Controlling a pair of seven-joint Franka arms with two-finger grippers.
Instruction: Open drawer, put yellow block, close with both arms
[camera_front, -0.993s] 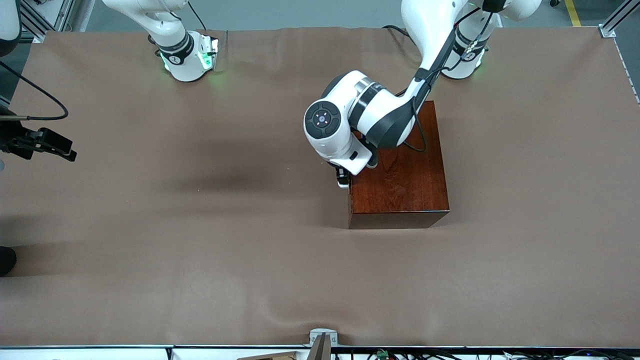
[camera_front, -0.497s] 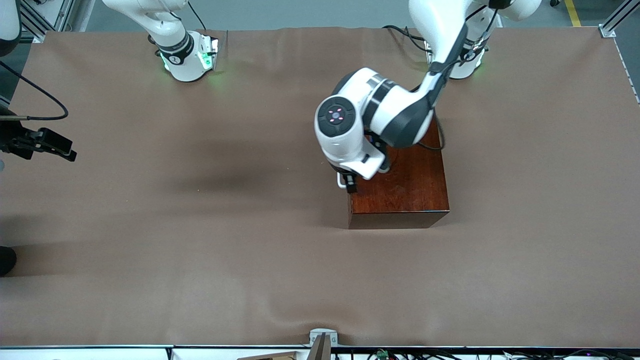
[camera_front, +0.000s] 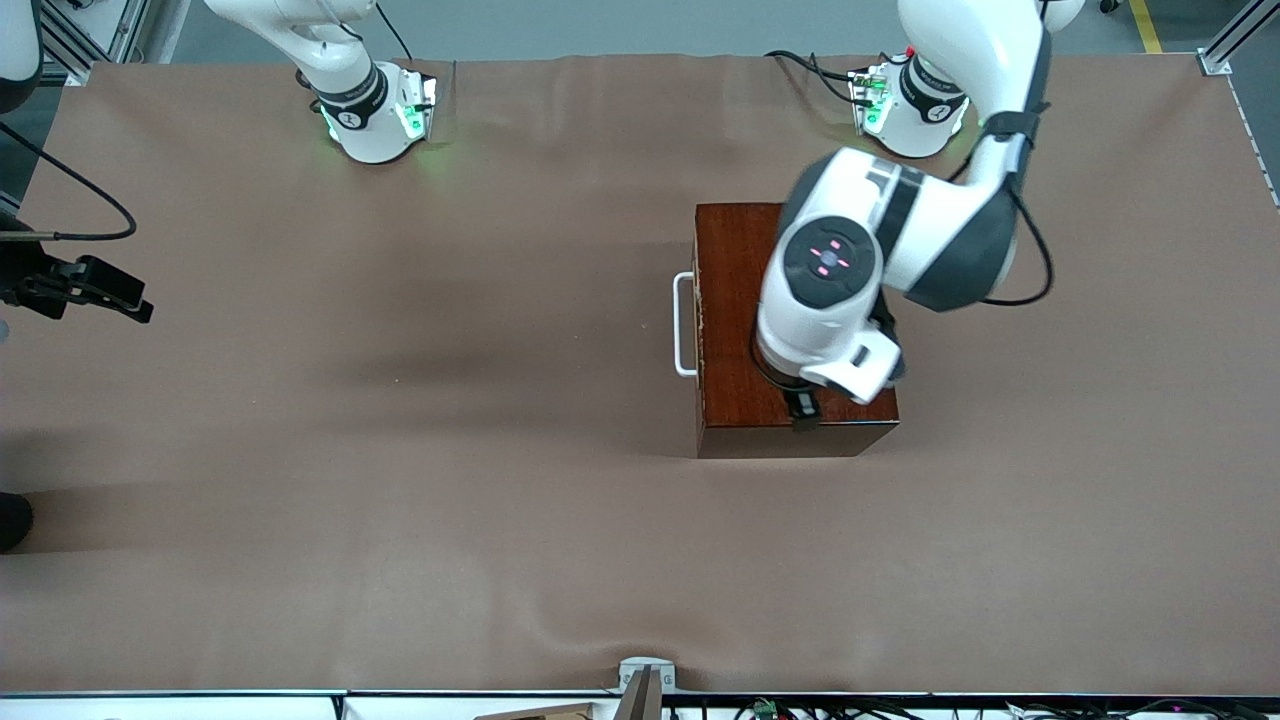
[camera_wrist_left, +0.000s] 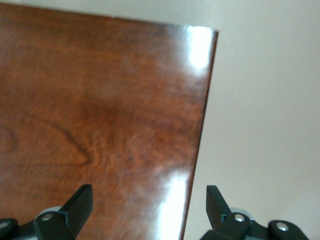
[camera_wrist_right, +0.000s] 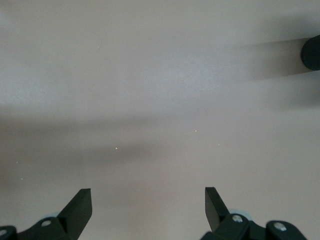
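The dark-wood box (camera_front: 735, 300) stands mid-table with its drawer pushed in. The drawer's white handle (camera_front: 684, 325) faces the right arm's end of the table. My left gripper (camera_front: 803, 412) hangs open over the box's top at the edge nearer the front camera. In the left wrist view the left gripper (camera_wrist_left: 149, 192) straddles the glossy top (camera_wrist_left: 100, 125) and its edge, holding nothing. My right gripper (camera_wrist_right: 147, 195) is open and empty over bare cloth at the right arm's end of the table, where that arm waits. The yellow block is out of view.
Brown cloth (camera_front: 400, 500) covers the whole table. A dark round object (camera_wrist_right: 312, 52) shows at the edge of the right wrist view. The arm bases (camera_front: 375, 115) stand along the table's edge farthest from the front camera.
The left arm has swung from the drawer's handle across the box top toward the left arm's end. The handle now shows uncovered. The drawer stays shut and the right arm has not moved.
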